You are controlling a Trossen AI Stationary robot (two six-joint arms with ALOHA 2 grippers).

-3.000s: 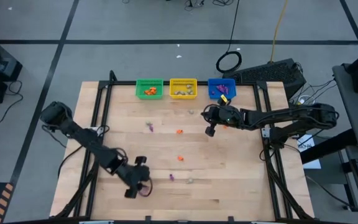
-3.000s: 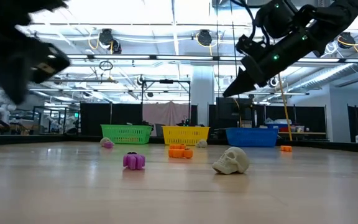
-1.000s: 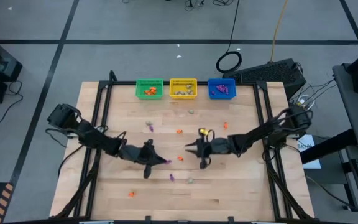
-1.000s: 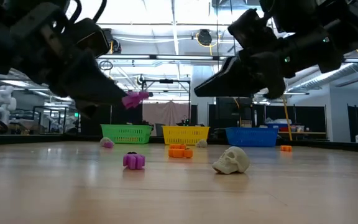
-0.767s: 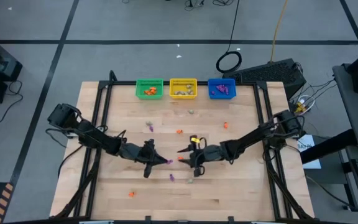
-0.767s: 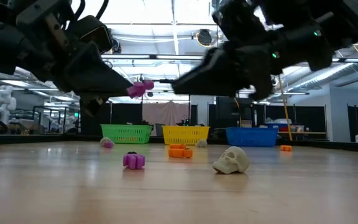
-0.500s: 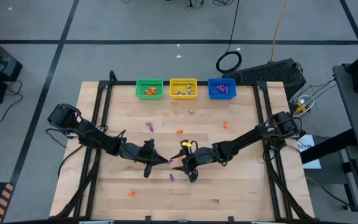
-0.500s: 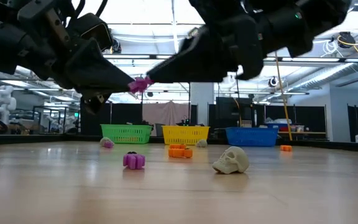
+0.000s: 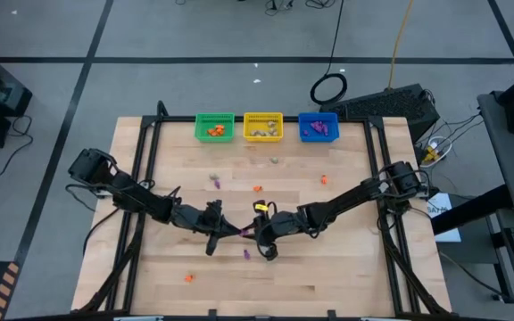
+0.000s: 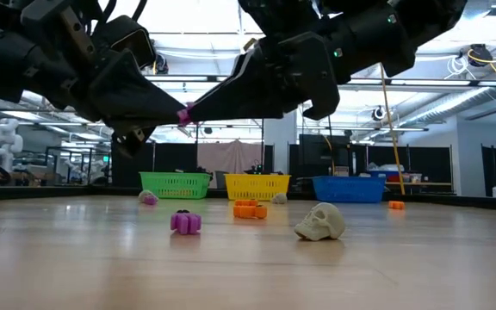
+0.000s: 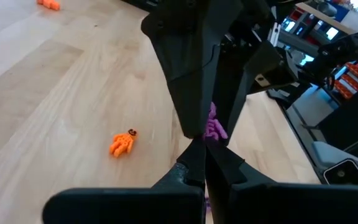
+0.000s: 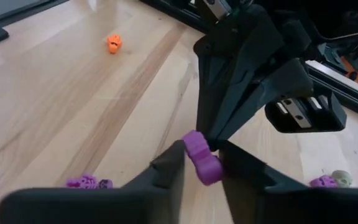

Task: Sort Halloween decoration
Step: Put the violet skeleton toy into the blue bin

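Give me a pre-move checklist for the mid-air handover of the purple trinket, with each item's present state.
1. Left gripper shut on the purple trinket: ok.
2. Trinket held clear above the table: ok.
3. Right gripper brought up to the trinket, tip to tip with the left: ok.
4. Right gripper's hold firm enough for the left to let go: cannot tell.
5. Blue basket holds purple pieces and stands unobstructed at the table's far edge: ok.

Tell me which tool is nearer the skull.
Right. The right tool is up-left of the pale skull; the left tool lies farther left, beyond it.
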